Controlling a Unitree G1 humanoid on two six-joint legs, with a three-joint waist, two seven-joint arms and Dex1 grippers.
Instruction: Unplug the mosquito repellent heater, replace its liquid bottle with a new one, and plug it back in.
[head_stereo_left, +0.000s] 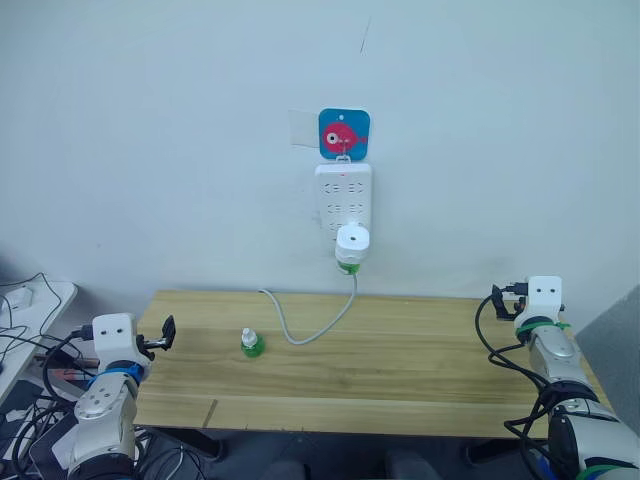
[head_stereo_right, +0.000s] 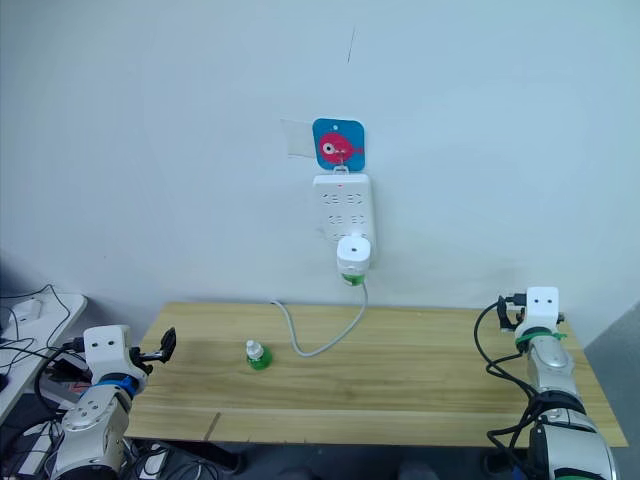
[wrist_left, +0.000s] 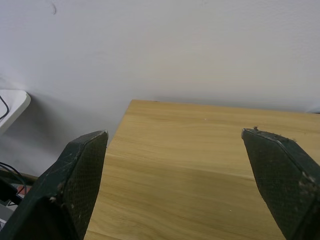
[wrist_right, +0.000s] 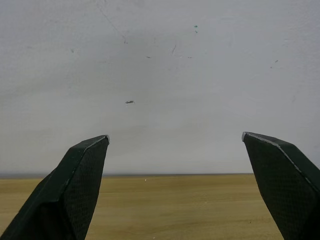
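Spanning the scene behind everything is a pale wall (head_stereo_left: 150, 150), and against its foot stands a wooden desk (head_stereo_left: 400, 380) with a light plank top. Hung on the wall above the desk's far edge is a long white power strip (head_stereo_left: 343, 195), suspended from a blue square hook plate with a pink fish on it (head_stereo_left: 344, 133); a strip of clear tape (head_stereo_left: 303, 128) sits just beside that plate. A grey cable (head_stereo_left: 300, 335) drops from the strip's lower end, loops over the desk top and runs back toward the wall. The mosquito repellent heater (head_stereo_left: 352, 243) is plugged into the lowest part of the power strip, its round white top facing outward and a green bottle (head_stereo_left: 347, 267) showing below its body, well above the desk surface. A second small bottle (head_stereo_left: 251, 343), green with a white cap, stands upright on the desk left of the cable loop, well apart from both arms. The left gripper (wrist_left: 175, 150) hovers at the desk's left end, its two black fingers (wrist_left: 75, 185) wide apart with nothing between them, pointing across the bare wood toward the wall. The right gripper (wrist_right: 175, 150) is at the desk's right end, its fingers (wrist_right: 75, 190) likewise spread wide and empty, facing the wall over the desk's far edge.
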